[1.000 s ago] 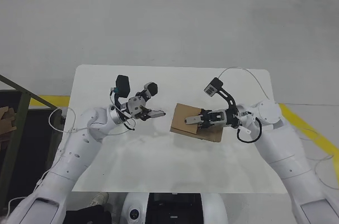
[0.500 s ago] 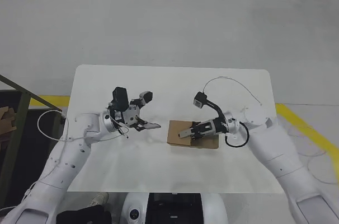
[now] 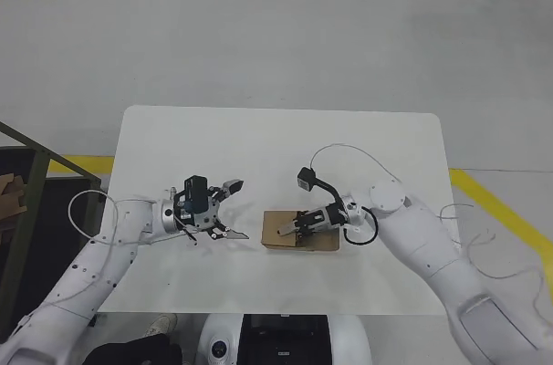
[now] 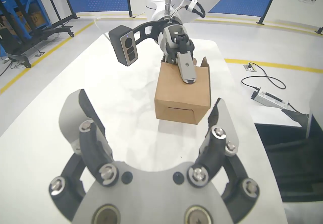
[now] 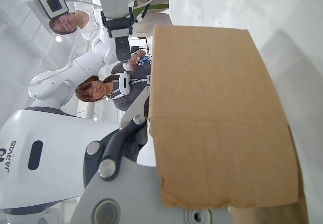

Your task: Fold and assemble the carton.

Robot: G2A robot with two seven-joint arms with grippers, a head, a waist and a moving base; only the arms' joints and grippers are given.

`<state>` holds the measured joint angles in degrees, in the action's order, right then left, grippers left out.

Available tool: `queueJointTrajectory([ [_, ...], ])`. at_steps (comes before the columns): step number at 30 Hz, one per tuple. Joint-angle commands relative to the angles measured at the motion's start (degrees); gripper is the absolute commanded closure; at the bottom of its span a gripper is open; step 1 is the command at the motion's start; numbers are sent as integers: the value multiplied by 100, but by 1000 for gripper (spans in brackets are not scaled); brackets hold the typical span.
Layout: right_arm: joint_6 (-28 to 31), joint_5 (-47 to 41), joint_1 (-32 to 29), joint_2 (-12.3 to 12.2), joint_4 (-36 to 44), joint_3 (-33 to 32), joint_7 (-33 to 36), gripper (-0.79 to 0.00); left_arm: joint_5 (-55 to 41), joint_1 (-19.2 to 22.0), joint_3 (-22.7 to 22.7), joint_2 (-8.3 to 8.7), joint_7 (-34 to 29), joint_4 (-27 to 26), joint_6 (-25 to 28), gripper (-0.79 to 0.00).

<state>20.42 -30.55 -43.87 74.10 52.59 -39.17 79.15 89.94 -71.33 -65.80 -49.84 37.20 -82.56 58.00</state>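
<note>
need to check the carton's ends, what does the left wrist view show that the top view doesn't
Left wrist view adds: the near end of the carton is closed, with a slit, and a flap stands up at the far end. Top view adds: the carton is above the half of the table nearer the robot. Both: right jaws hold the carton by its top; left jaws open, apart from it.

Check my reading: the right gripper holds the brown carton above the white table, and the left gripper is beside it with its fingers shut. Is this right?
One error: the fingers of the left gripper are open, not shut, as the left wrist view shows. The right gripper does hold the carton above the table.
</note>
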Motion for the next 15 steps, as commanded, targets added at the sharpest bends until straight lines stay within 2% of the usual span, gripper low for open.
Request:
queueJointTrajectory([
  [1, 63, -77, 78, 94, -266, 102, -7, 0, 155, -28, -24, 67, 198, 24, 0, -785],
  [12, 478, -275, 378, 529, -1224, 457, -6, 0, 754, -291, -248, 330, 696, -87, 0, -785],
  [14, 510, -267, 410, 584, -1309, 501, -39, -77, 774, -324, -251, 355, 734, -105, 0, -785],
  [15, 529, -268, 422, 607, -1356, 516, -57, -142, 780, -334, -251, 365, 743, -113, 0, -785],
])
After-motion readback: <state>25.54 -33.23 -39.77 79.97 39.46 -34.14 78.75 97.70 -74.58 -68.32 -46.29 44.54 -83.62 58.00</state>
